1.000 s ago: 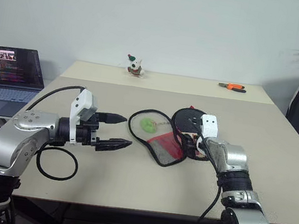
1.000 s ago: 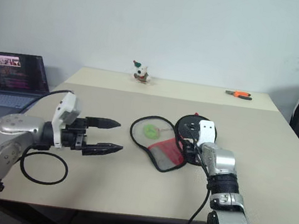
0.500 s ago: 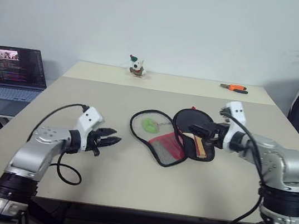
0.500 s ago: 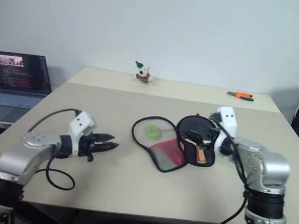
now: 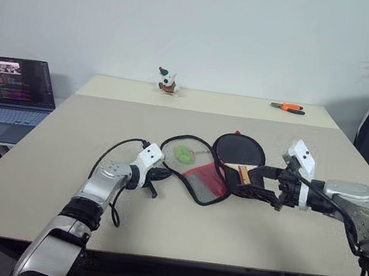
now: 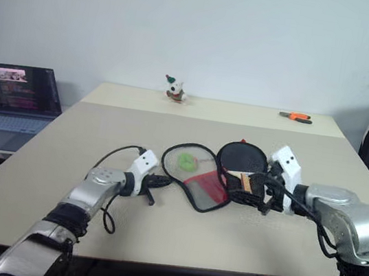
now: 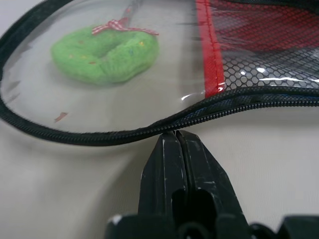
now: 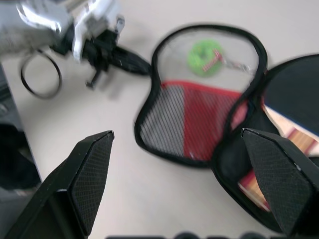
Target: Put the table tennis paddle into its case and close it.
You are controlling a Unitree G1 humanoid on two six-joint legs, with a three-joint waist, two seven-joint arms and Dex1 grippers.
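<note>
My left end effector (image 7: pixel 175 137) has its 2 fingers pressed together with the tips right at the zipper rim of the case (image 5: pixel 196 174). From the left wrist view I cannot tell whether any fabric is actually pinched; the tips meet at the rim's outer edge, and the rim seems to ride just over them. My right end effector (image 5: pixel 260 182) has its 2 fingers wide apart and hangs just above the surface (image 5: pixel 63 161), pointing toward the paddle side of the case with nothing between the fingers.

The case lies open like a book near the middle of the surface. Its clear and mesh flap, with the red section, is spread toward 9 o'clock, and a green ring-shaped charm (image 7: pixel 105 55) sits under the clear window. The table tennis paddle (image 5: pixel 239 151) already rests in the other half, toward 3 o'clock, black face up, with its striped handle (image 5: pixel 244 174) pointing toward me at 6 o'clock.

So I judge the step in hand to be folding the flap over the paddle. To do it well, I should confirm a real hold on the rim before lifting; if the tips only touch it, the flap will slip free. I would lift only a little, then swing the flap in an arc toward 3 o'clock about the hinge. My right end effector could steady the handle end so that the paddle does not skid out. The zipper comes after the edges line up.
</note>
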